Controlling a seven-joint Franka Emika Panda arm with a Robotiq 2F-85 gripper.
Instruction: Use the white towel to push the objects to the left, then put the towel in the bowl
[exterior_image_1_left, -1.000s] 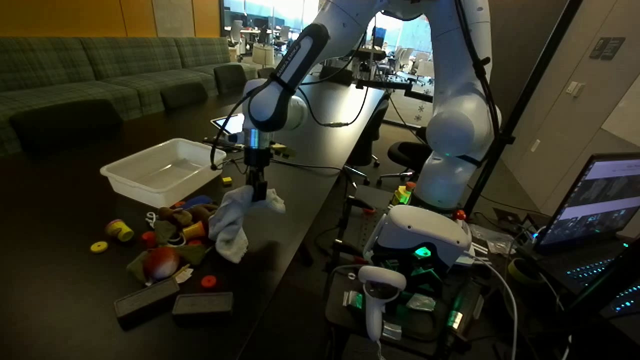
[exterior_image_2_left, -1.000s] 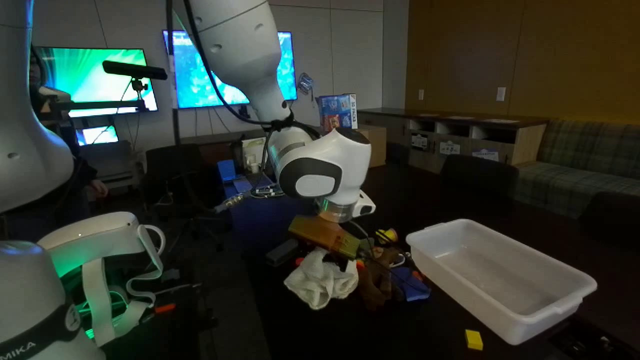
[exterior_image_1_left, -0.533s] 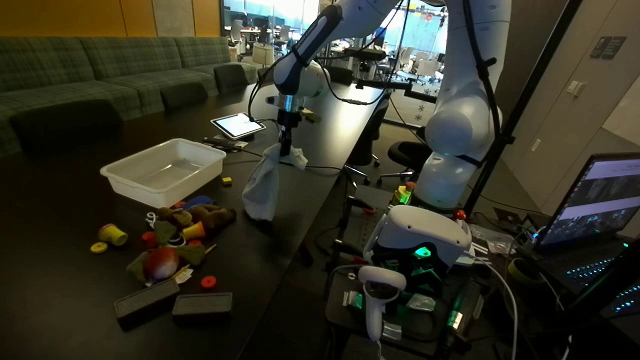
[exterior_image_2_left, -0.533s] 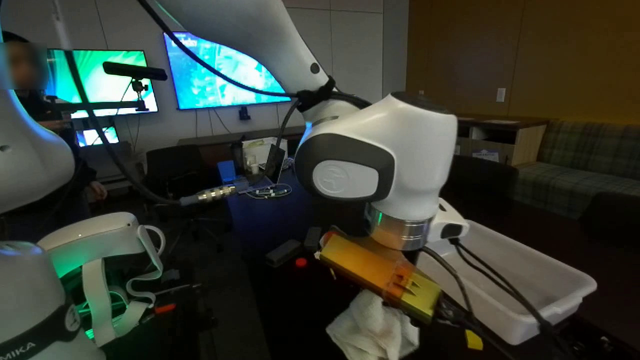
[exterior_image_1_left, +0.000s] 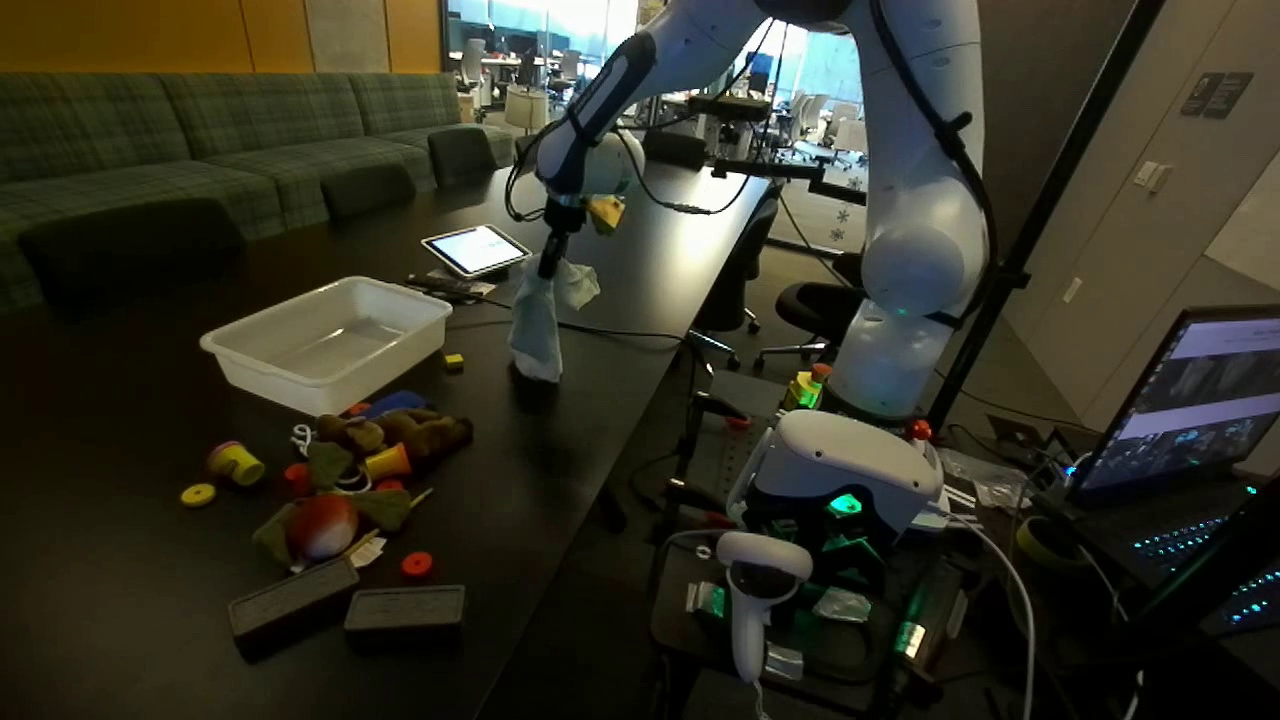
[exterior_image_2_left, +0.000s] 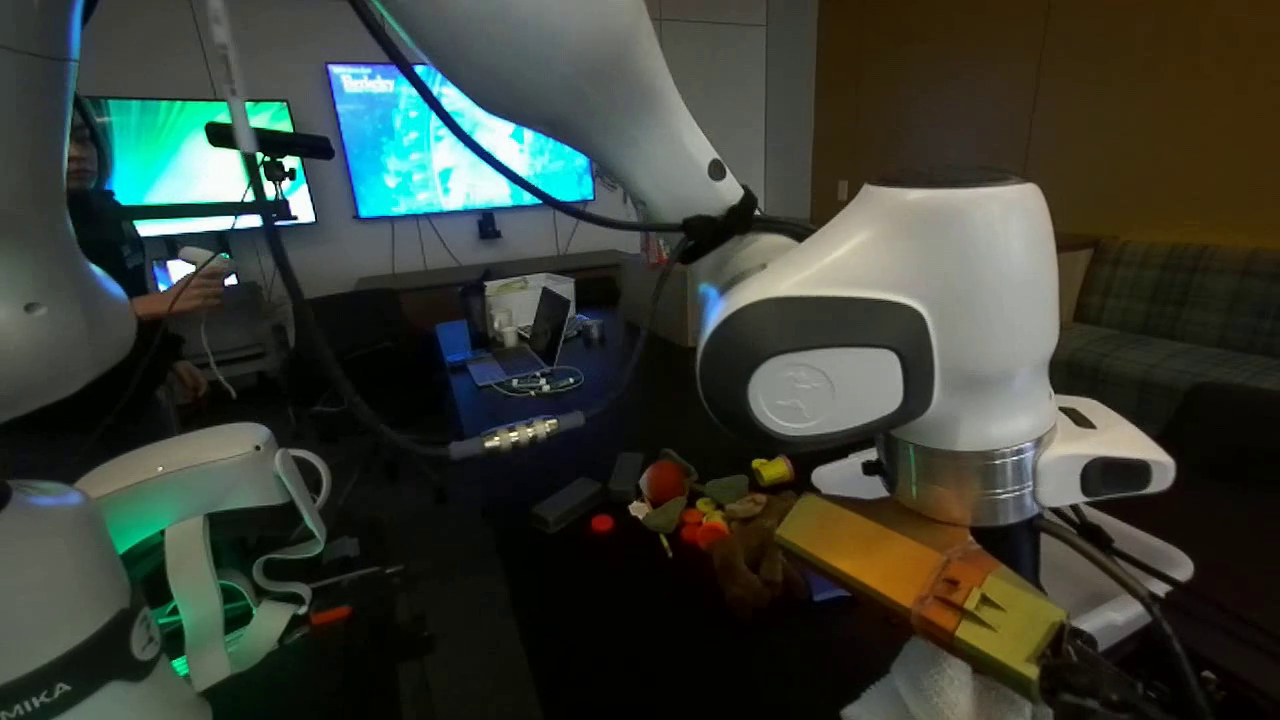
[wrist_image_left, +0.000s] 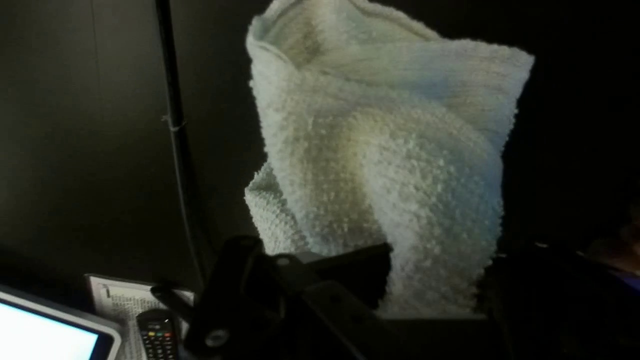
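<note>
My gripper (exterior_image_1_left: 551, 262) is shut on the white towel (exterior_image_1_left: 537, 330), which hangs down from the fingers. The towel also shows at the bottom edge of an exterior view (exterior_image_2_left: 935, 690) and fills the middle of the wrist view (wrist_image_left: 395, 140), between the dark fingers. I cannot tell if its lower end touches the table. No round bowl shows; a white rectangular bin (exterior_image_1_left: 265, 372) stands beside the towel, mostly hidden by the arm in an exterior view (exterior_image_2_left: 1110, 622). The objects lie in a pile nearer the camera: a brown plush toy (exterior_image_1_left: 432, 436), a red-white toy (exterior_image_1_left: 322, 527), yellow cups (exterior_image_1_left: 388, 462) and red lids (exterior_image_1_left: 417, 564).
Two dark blocks (exterior_image_1_left: 405, 612) lie at the pile's near end. A small yellow block (exterior_image_1_left: 454, 361) sits by the bin. A tablet (exterior_image_1_left: 475, 250), a remote (wrist_image_left: 159, 332) and a black cable (exterior_image_1_left: 620, 333) lie beyond the towel. The table edge (exterior_image_1_left: 600, 455) runs on the robot's side.
My gripper has carried the towel off the side of the pile, away toward the tablet and past the bin's near corner. The brown plush toy is uncovered. The pile stays almost the same.
</note>
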